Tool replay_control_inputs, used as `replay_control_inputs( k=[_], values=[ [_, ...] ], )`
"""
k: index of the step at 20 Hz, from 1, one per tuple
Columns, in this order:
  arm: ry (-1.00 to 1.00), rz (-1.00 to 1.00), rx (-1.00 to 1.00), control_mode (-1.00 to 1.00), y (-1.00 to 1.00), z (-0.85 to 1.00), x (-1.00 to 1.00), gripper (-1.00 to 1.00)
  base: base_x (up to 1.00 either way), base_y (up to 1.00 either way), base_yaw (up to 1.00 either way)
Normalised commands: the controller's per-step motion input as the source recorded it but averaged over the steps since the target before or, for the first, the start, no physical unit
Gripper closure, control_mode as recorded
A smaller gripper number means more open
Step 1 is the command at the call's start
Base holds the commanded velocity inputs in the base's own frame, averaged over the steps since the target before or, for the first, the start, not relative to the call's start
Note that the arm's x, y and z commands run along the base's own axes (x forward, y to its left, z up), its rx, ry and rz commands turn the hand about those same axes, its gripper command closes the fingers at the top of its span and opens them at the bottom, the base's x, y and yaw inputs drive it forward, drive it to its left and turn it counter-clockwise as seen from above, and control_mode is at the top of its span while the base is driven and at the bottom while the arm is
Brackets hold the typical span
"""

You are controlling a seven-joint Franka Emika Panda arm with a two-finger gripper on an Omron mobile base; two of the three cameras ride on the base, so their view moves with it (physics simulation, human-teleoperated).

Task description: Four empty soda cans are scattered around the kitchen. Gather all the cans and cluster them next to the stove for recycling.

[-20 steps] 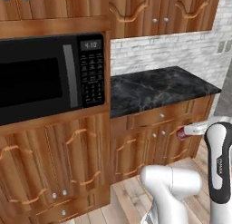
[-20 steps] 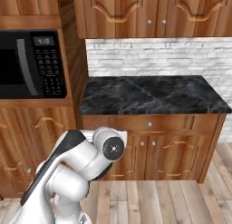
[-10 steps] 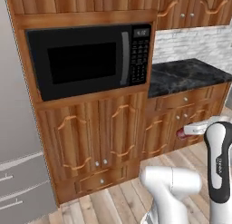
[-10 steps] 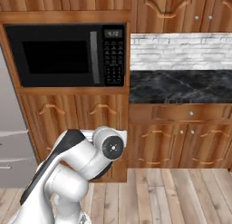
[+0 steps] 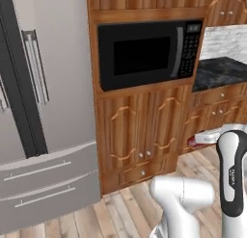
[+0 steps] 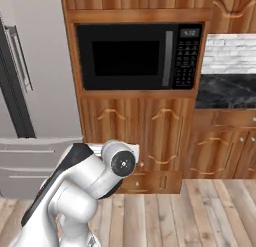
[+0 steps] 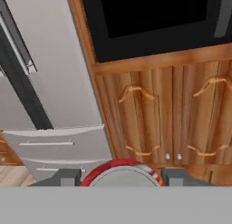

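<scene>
- Your gripper (image 7: 121,177) is clamped on a red soda can (image 7: 121,172), fingers (image 7: 63,177) on both sides of it.
- You face the microwave (image 6: 137,56), with the fridge (image 5: 46,112) to its left.

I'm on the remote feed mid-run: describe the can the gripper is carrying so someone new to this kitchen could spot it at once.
Start at the black microwave built into the wooden cabinets beside the steel fridge. In front of the cabinet doors below it, the gripper holds a soda can between its dark fingers. It is the red can with a silver top and pale marks on its rim.
</scene>
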Motion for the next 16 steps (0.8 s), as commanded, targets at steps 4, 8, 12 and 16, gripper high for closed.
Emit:
replay_control_inputs(
  k=[4,8,12,16],
  values=[
    [0.00,0.00,0.00,1.00,0.00,0.00,0.00,1.00,-0.43,1.00,0.00],
    [0.00,0.00,0.00,1.00,0.00,0.00,0.00,1.00,-0.36,1.00,0.00],
    [0.00,0.00,0.00,1.00,0.00,0.00,0.00,1.00,-0.03,1.00,0.00],
    [0.00,0.00,0.00,1.00,0.00,0.00,0.00,1.00,0.16,1.00,0.00]
  ],
)
